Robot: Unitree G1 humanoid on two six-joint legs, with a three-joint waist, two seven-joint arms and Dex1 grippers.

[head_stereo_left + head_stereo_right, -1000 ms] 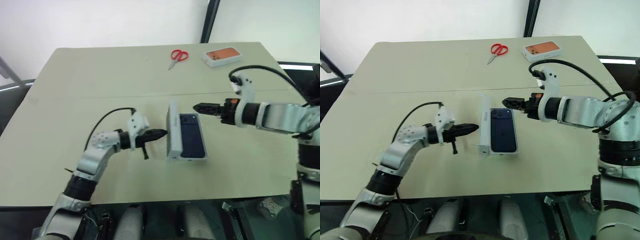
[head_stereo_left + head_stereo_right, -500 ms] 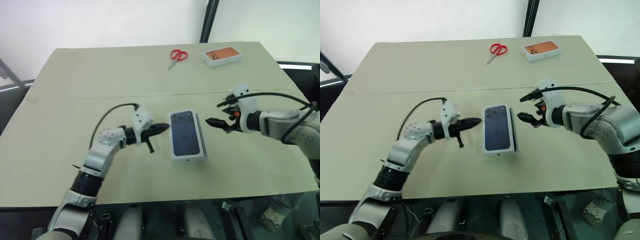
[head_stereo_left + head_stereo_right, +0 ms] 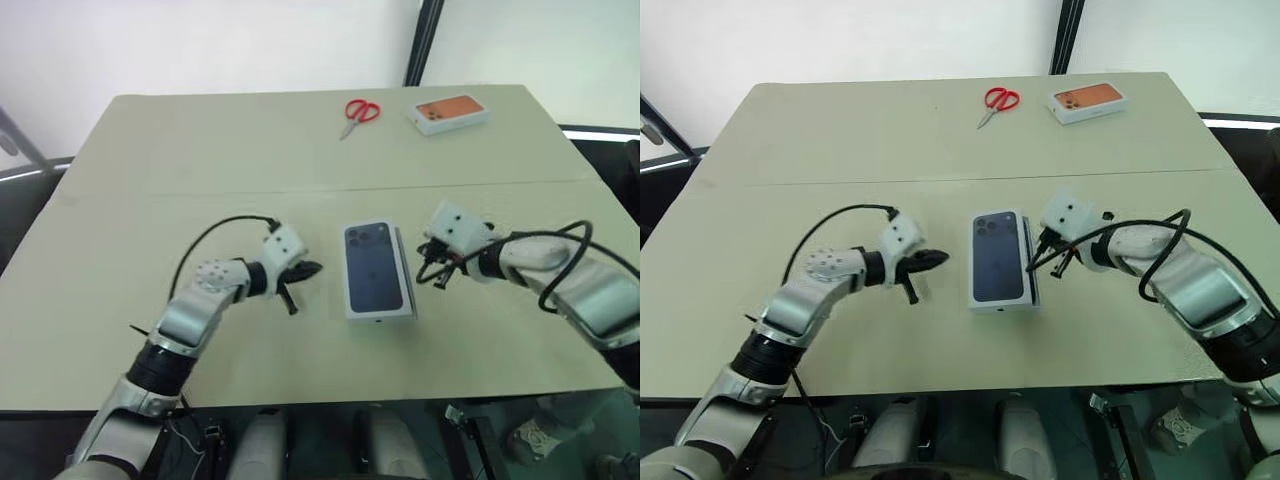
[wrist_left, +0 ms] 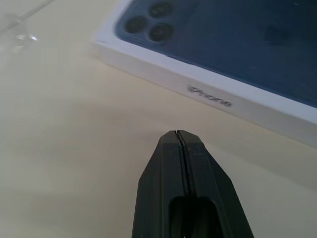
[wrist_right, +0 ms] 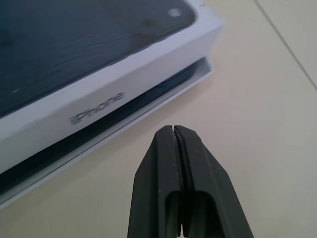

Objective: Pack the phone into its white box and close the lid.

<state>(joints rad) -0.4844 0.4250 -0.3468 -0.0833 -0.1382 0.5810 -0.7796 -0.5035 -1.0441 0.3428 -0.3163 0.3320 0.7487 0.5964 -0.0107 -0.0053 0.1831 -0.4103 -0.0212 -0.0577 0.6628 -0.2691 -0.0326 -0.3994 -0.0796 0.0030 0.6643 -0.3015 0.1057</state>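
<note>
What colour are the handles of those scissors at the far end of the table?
Red. The scissors show best in the left eye view, lying near the table's far edge.

Phone [image 5: 99, 116] mostly hidden under lid [image 5: 114, 74]; dark edge visible.

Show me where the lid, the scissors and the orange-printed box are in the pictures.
lid [image 3: 375, 267]: left eye view, middle of its dark printed top.
scissors [image 3: 362, 109]: left eye view, the red handles.
orange-printed box [image 3: 1089, 100]: right eye view, middle of the orange top.
</note>
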